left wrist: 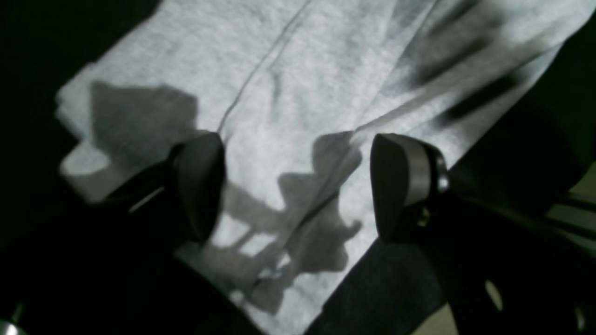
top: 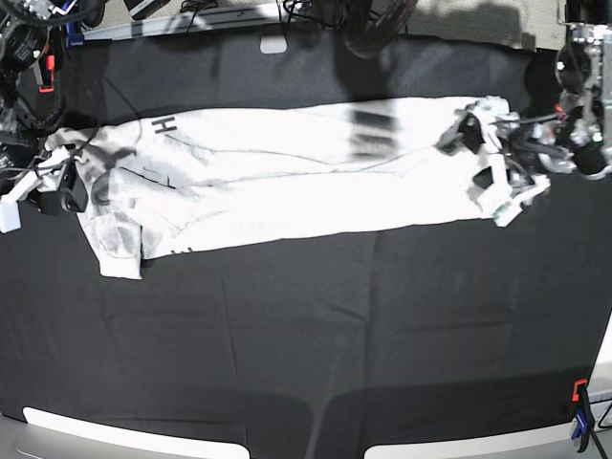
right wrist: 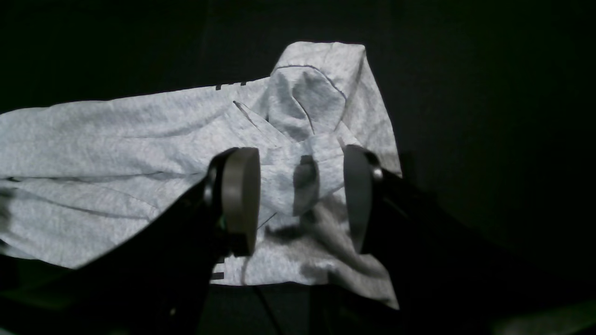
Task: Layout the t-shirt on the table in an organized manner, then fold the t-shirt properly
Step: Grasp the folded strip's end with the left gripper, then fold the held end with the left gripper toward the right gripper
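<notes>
- White t-shirt (top: 287,177) stretched in a long, narrow band across the far half of the black cloth-covered table (top: 306,335), running left to right and folded lengthwise.
- Dark block lettering visible near the left end and as blurred stripes toward the right of centre.
- Left end bunched, with a sleeve flap hanging toward the near side; right end crumpled beneath an arm.
- Left gripper (left wrist: 298,186) at the scene's right end, jaws spread wide above the grey fabric, nothing between the pads, only their shadows cast on the cloth.
- Seen from the left wrist camera: long creases crossing the shirt (left wrist: 298,93), smeared dark print at upper right, black table (left wrist: 386,284) showing below the hem.
- Right gripper (right wrist: 300,200) at the scene's left end, jaws parted well above the fabric, nothing between them; pads apart from the cloth on both sides in the wrist view, so no firm grip shown.
- From the right wrist camera: a rumpled sleeve peaking just beyond the pads, the shirt body (right wrist: 116,139) trailing off to the left, a scrap of lettering at its far edge and another at the near edge.
- Orange and blue clamp (top: 579,421) fixed at the table's near right corner; cables and gear along the far left edge.
</notes>
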`<move>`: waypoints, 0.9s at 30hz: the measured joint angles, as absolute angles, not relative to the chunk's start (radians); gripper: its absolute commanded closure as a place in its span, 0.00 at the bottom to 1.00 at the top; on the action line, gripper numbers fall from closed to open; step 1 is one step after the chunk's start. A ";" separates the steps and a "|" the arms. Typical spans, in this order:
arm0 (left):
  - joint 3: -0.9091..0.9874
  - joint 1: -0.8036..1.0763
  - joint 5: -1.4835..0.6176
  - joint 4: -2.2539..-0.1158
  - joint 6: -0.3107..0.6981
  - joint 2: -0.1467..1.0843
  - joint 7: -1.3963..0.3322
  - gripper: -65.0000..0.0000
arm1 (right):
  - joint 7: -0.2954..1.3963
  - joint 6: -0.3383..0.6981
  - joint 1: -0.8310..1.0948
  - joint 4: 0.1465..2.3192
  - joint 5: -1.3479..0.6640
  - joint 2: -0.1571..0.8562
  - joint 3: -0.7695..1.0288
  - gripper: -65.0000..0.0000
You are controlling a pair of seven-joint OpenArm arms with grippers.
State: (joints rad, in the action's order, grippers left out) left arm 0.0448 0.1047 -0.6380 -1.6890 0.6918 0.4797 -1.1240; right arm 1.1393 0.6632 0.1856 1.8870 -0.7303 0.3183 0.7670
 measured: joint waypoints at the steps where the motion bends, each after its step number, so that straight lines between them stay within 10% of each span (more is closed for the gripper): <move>1: 0.020 0.089 -0.628 -1.686 0.693 0.479 -1.126 0.31 | 1.139 0.663 0.186 1.887 -0.731 0.319 0.767 0.56; 27: -0.170 -0.191 -1.108 -1.296 0.692 0.484 -1.399 0.31 | 1.139 0.666 0.186 1.887 -0.730 0.319 0.768 0.56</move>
State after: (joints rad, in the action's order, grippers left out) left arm -0.1703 -0.1905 -1.1084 -1.2957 0.6922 0.4839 -1.3991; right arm 1.1393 0.6659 0.1856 1.8866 -0.7303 0.3187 0.7677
